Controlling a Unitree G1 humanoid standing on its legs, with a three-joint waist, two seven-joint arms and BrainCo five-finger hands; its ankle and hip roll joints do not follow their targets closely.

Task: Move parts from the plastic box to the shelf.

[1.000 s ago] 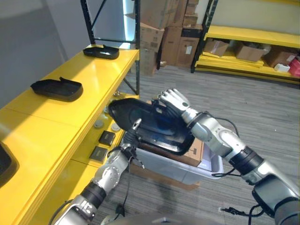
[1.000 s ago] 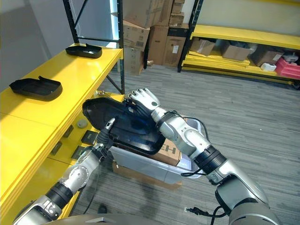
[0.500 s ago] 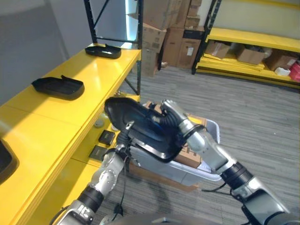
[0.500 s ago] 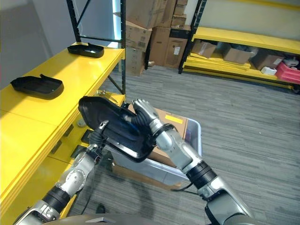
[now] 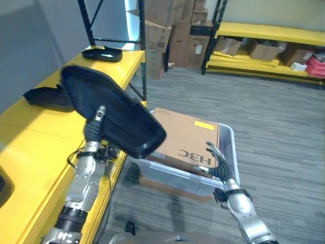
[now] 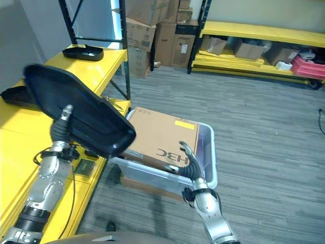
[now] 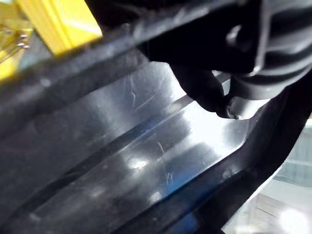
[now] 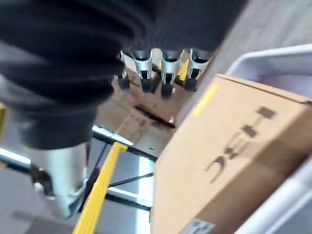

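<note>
At the left of the head views we see the yellow shelf [image 5: 30, 147], with one black part [image 5: 43, 96] lying on it at mid left and another [image 5: 101, 53] at the upper left. Just right of these, our left hand [image 5: 95, 127] holds a big black part [image 5: 114, 114] up over the shelf's edge; its fingers look wrapped on the part's underside, and the left wrist view shows a dark fingertip [image 7: 207, 90] pressed to the glossy plastic. At centre sits the plastic box [image 5: 226, 152] on the floor, with a carton [image 5: 185, 137] inside it. Our right hand [image 6: 189, 162] hovers at the box's near rim, fingers loosely spread, holding nothing.

We judge the risk to be the one-handed hold: the wide part hangs tilted past the hand, so it may pivot, slip, or catch the shelf edge or the lying part as we lower it.
</note>
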